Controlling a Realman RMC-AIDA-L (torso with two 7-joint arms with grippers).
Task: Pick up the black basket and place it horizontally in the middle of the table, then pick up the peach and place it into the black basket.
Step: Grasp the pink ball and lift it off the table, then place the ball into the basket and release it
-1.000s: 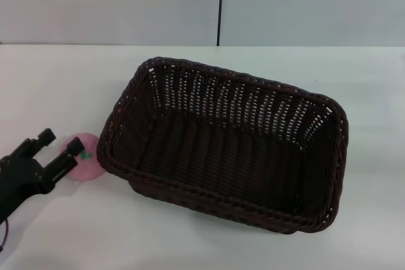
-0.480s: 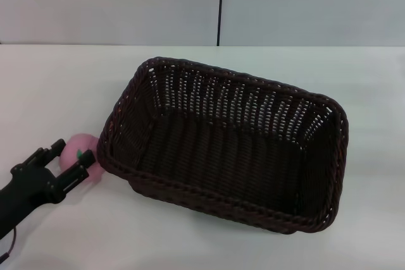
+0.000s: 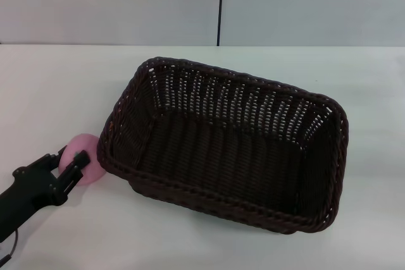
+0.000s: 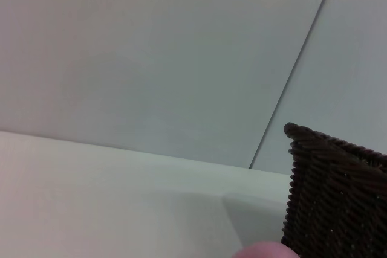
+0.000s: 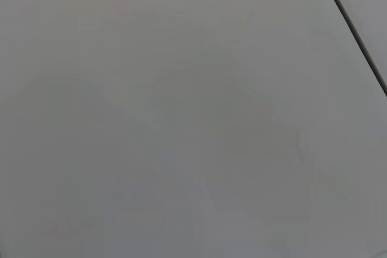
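peach (image 3: 87,164), left gripper (image 3: 65,161) now apparently closer

The black basket (image 3: 228,143) is woven wicker, rough-textured with a slight sheen. The peach (image 3: 88,164) is smooth and matt; the bench (image 3: 63,86) is smooth, matt white.

The desk (image 3: 57,86) is seen from above and in front by the head view. A low, close sidelong look along it is given by the left wrist view; the black basket (image 3: 224,147) (image 4: 335,200) is shared by both. Only a blank grey surface is shown by the right wrist view.
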